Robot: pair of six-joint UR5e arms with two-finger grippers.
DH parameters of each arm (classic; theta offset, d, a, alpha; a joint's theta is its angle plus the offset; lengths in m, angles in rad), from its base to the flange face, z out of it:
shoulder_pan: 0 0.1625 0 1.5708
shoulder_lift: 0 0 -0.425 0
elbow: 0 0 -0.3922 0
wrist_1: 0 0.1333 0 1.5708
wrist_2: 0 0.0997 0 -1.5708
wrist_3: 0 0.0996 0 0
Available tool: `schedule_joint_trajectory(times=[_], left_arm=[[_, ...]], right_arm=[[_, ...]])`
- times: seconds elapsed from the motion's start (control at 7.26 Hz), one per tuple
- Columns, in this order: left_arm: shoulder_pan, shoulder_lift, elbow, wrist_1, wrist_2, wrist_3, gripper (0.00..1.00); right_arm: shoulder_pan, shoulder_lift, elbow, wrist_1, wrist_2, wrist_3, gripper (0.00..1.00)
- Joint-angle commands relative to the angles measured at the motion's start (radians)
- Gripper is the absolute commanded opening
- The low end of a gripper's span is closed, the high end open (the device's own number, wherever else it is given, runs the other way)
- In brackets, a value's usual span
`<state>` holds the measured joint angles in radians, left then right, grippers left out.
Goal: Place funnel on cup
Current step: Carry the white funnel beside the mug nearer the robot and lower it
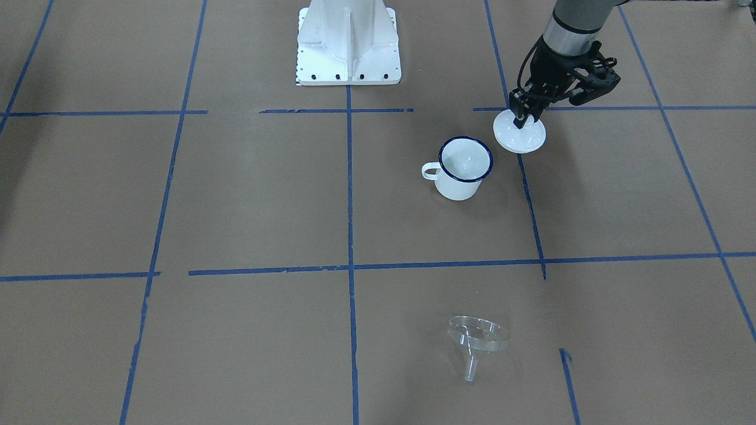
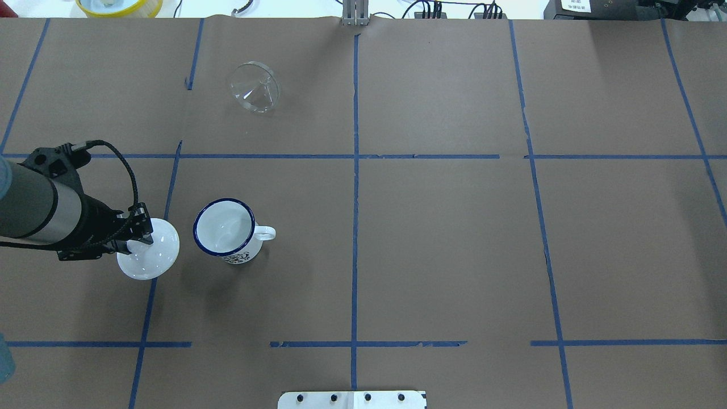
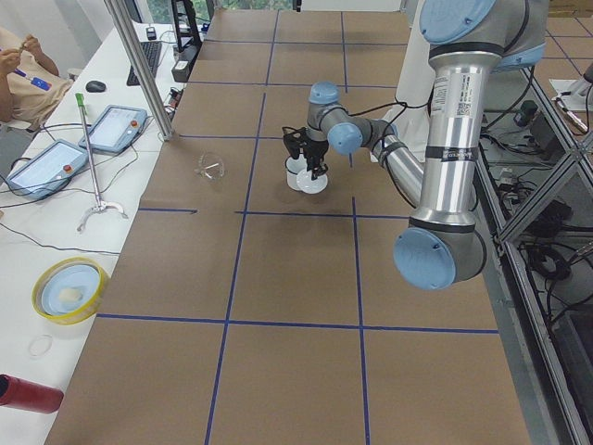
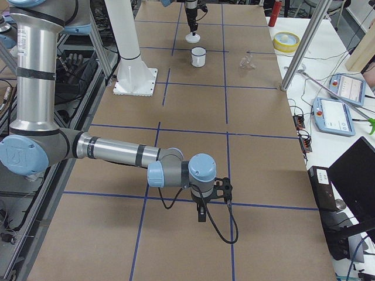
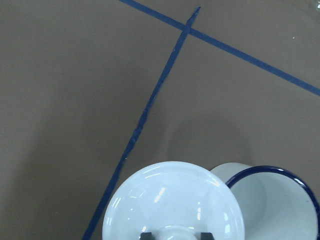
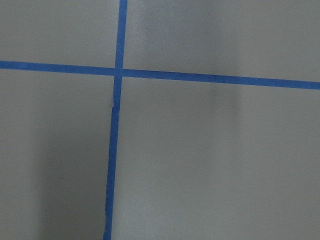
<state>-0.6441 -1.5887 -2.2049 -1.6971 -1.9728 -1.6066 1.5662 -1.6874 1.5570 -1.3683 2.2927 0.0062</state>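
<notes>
The clear funnel lies on its side on the brown table, far from the robot; it also shows in the overhead view. The white cup with a dark blue rim stands upright and open. My left gripper is shut on the knob of a round white lid, right beside the cup on the side away from its handle. In the left wrist view the lid overlaps the cup's rim. My right gripper hangs low over the table far away; I cannot tell whether it is open.
The robot's white base stands at the table's robot-side edge. Blue tape lines cross the brown table. A metal post and operator gear stand along the far edge beyond the funnel.
</notes>
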Motion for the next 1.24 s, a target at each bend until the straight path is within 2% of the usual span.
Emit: schedule_joint_trajectory(times=[0.0, 0.28, 0.55, 1.1], left_arm=[[0.087, 0.030, 0.072, -0.101, -0.009, -0.122, 0.00], [0.127, 0.023, 0.105, -0.102, 0.034, -0.144, 0.00], [0.129, -0.016, 0.151, -0.102, 0.034, -0.142, 0.00], [0.127, -0.014, 0.175, -0.137, 0.034, -0.135, 0.00]], right_arm=[[0.000, 0.000, 0.000, 0.000, -0.001, 0.000, 1.00], [0.000, 0.000, 0.000, 0.000, 0.001, 0.000, 1.00], [0.000, 0.000, 0.000, 0.000, -0.001, 0.000, 1.00], [0.000, 0.000, 0.000, 0.000, -0.001, 0.000, 1.00]])
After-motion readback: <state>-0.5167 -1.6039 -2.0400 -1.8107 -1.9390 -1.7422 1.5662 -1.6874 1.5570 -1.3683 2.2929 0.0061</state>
